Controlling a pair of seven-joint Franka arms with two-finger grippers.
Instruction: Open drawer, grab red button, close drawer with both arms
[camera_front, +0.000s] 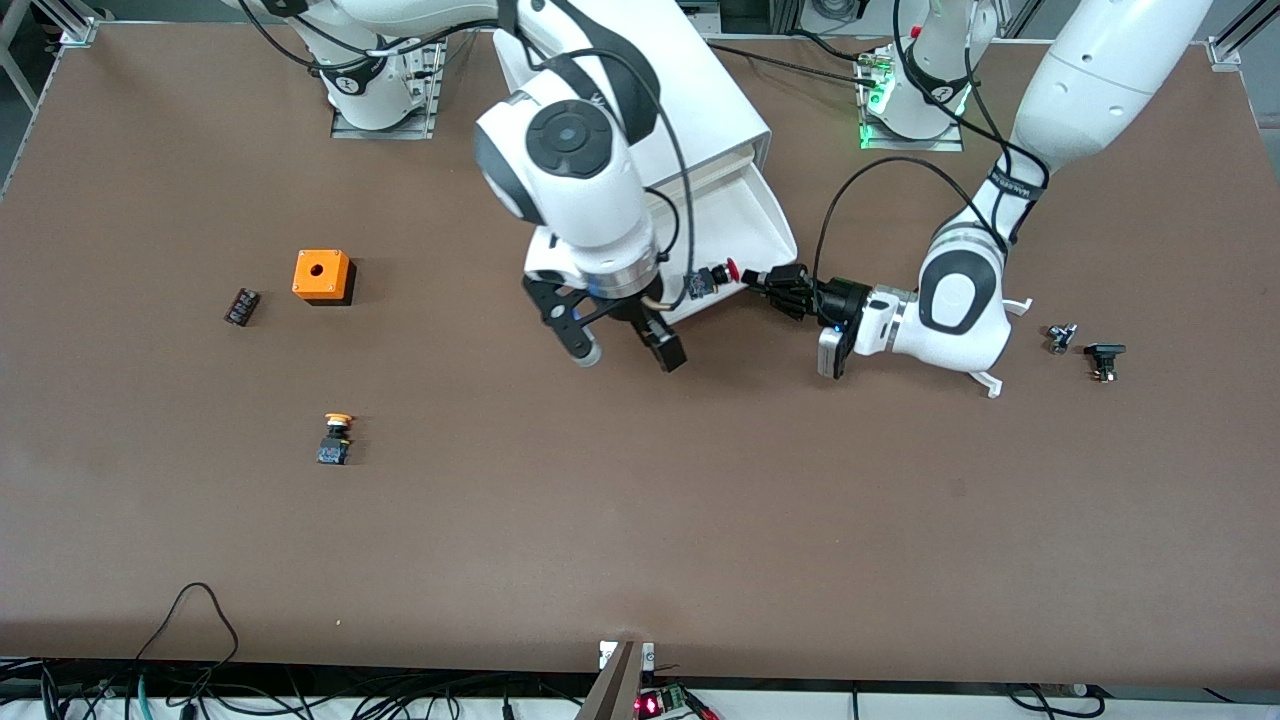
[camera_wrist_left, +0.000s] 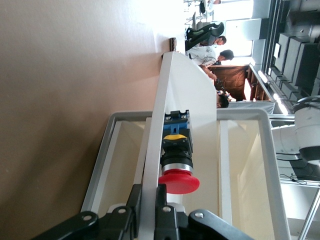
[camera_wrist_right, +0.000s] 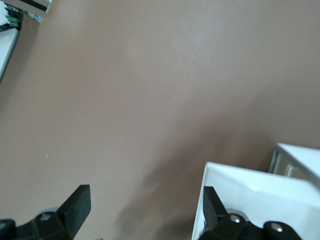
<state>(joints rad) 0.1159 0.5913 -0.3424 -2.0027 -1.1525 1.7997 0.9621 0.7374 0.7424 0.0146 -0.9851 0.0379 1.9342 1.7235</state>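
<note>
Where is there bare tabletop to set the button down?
Wide bare tabletop lies nearer the front camera than the yellow-capped switch and both arms. It is crowded around the open drawer, where the left gripper, button and right gripper meet.

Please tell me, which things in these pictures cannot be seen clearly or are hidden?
- Front view: the right arm covers part of the open drawer; the red cap and dark body of the button show.
- Left wrist view: the lower edge cuts off the left gripper, which is shut on the drawer's front wall.
- Right wrist view: the open right gripper is cut off; the button is absent.
- Front view: two small dark parts are too small to identify.
</note>
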